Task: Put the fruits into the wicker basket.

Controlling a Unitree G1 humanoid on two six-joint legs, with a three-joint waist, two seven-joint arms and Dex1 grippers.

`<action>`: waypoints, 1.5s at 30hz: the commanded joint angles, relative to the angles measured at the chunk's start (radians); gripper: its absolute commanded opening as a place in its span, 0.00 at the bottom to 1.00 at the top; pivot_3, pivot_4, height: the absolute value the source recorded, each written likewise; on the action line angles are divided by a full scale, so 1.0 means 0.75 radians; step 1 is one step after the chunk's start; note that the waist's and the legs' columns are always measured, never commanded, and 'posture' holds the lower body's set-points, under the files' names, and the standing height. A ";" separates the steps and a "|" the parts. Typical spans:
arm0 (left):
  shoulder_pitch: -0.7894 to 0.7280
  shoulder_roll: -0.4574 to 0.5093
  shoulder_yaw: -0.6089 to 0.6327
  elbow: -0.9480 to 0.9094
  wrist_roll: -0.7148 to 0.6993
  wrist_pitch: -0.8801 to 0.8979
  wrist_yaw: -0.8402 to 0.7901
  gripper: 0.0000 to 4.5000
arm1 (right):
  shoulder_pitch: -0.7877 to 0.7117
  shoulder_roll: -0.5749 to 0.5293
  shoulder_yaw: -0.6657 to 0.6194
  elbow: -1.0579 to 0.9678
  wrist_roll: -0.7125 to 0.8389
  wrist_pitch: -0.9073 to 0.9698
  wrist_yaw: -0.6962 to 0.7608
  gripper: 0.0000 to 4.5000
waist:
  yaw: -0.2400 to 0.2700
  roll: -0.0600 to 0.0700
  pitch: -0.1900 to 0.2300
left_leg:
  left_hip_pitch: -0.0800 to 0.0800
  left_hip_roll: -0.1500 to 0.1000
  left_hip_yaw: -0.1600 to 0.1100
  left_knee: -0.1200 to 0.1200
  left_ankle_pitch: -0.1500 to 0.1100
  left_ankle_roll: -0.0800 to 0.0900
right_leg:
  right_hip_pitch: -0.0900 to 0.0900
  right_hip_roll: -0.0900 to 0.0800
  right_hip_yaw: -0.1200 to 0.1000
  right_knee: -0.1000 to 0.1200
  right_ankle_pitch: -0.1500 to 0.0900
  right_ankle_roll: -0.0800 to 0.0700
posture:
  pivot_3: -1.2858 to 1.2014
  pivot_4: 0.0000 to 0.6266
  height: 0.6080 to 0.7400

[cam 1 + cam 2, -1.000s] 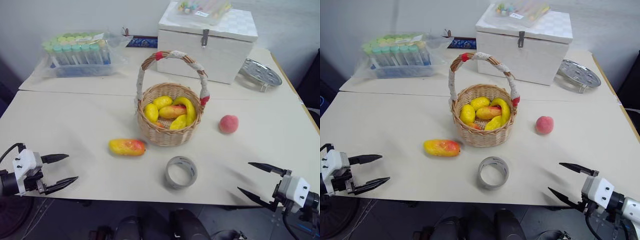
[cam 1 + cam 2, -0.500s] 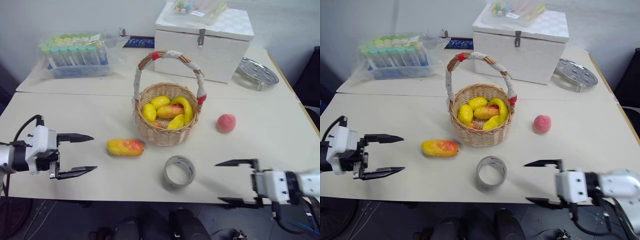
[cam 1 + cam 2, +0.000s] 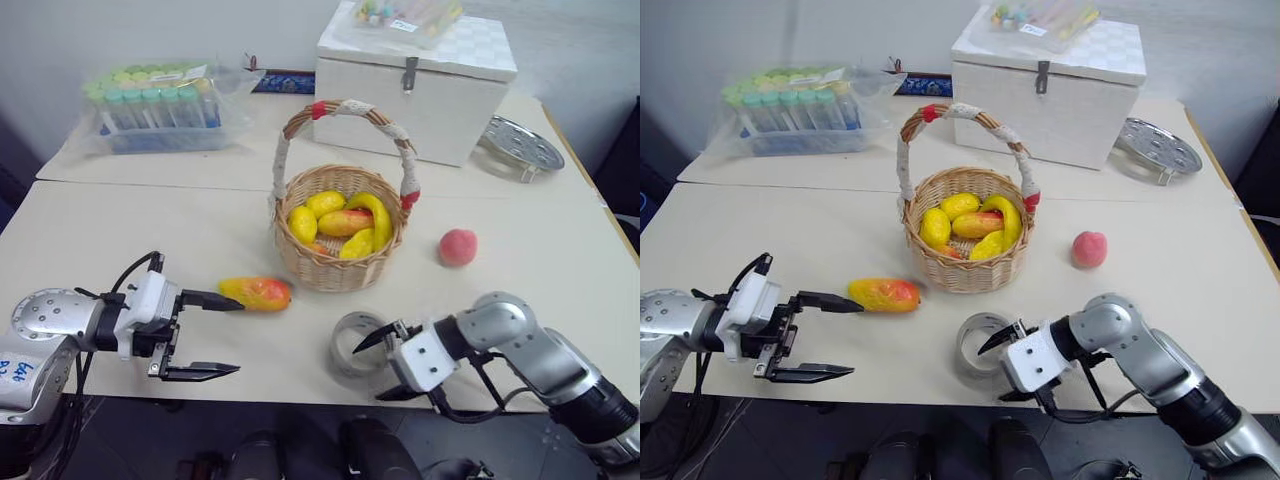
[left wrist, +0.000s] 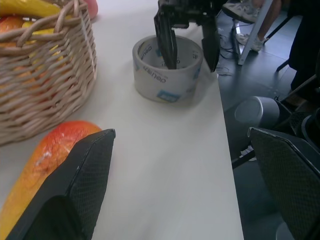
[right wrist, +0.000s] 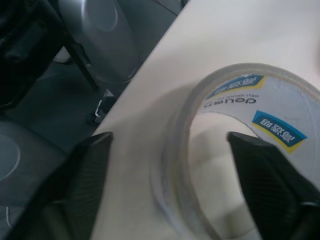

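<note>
The wicker basket (image 3: 340, 262) stands mid-table with its wrapped handle upright, holding lemons (image 3: 302, 224), a banana (image 3: 377, 217) and a red-yellow fruit. On the table to its front left lies a mango (image 3: 256, 292), and a peach (image 3: 458, 247) rests to its right. My left gripper (image 3: 215, 336) is open, its far fingertip overlapping the mango's near end in my view, nothing between the fingers. My right gripper (image 3: 372, 368) is open and straddles the near wall of the grey tape roll (image 3: 350, 340), one finger inside the ring, one outside.
A white box (image 3: 415, 75) stands behind the basket. A bag of capped tubes (image 3: 160, 105) sits at the back left and a metal disc (image 3: 525, 145) at the back right. The tape roll lies close to the table's front edge (image 3: 290, 395).
Both arms swung inward. The left gripper came right, up to the mango's end. The right gripper swept left onto the tape roll's wall and its fingers narrowed.
</note>
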 commanded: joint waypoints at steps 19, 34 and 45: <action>-0.117 -0.221 -0.149 -0.113 -0.074 0.119 0.159 1.00 | 0.964 -0.245 -1.422 -0.027 0.451 0.146 -0.133 0.07 | 0.039 0.000 0.000 | -0.001 -0.001 -0.003 0.004 -0.002 0.002 | 0.005 0.001 -0.001 -0.004 0.000 0.000 | 0.52 0.24 1.00; -0.207 -0.312 -0.227 -0.130 -0.084 0.169 0.201 1.00 | 0.344 -0.392 -1.079 1.130 0.241 0.003 -0.132 0.42 | 0.008 0.013 0.002 | 0.001 0.000 0.002 0.002 -0.001 0.001 | 0.005 0.004 0.006 -0.008 0.002 0.003 | 0.52 0.24 1.00; -0.130 -0.171 0.001 0.050 -0.004 0.071 0.211 1.00 | 0.588 -0.559 -1.375 0.938 0.370 -0.209 0.085 0.99 | -0.008 0.014 0.002 | 0.003 -0.001 0.005 0.001 -0.002 0.002 | 0.006 0.004 0.010 -0.008 0.002 0.005 | 0.52 0.24 1.00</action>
